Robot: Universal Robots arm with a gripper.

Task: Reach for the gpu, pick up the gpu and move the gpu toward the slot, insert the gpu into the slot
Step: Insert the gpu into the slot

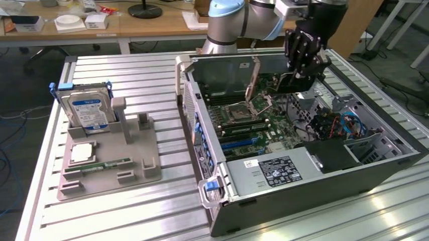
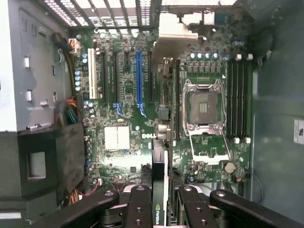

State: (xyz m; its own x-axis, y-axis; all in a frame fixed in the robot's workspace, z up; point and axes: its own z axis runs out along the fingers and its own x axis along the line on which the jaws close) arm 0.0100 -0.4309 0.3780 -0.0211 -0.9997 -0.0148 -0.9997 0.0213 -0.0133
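1 arm, 1 gripper [image 1: 305, 60] over the open computer case [image 1: 295, 201]. Jaws closed on the gpu [image 1: 296, 83], 1 card, held edge-down and hanging just under the jaws, above the motherboard [image 1: 268, 118] at the far end of the case. Can't tell if its lower edge touches the board or any slot.

Wrist view: gripper [image 2: 162, 199] looks straight down, 2 black fingers [image 2: 140, 204] clamp the gpu [image 2: 160, 156] from both sides. The card is seen edge-on, running away from the jaws, with its silver end bracket [image 2: 173, 33] at the far end. Under the jaws is the motherboard [image 2: 118, 161]. 1 blue expansion slot [image 2: 138, 78] lies on one side of the card and 1 white slot [image 2: 93, 73] further out on that side. 1 open CPU socket [image 2: 203, 107] is on the other side of the card, with 4 black memory slots [image 2: 238, 97] beyond it.

Exterior view, well apart from the jaws toward the exterior view's left: 1 grey fixture [image 1: 134, 173] on the slatted metal worktop [image 1: 134, 216]. It carries 1 blue-labelled hard drive [image 1: 87, 108] standing upright, 1 memory stick [image 1: 100, 164] lying flat and 1 pale square chip [image 1: 80, 152]. 1 labelled power supply [image 1: 275, 170] sits in the near end of the case, nearer the camera than the jaws.
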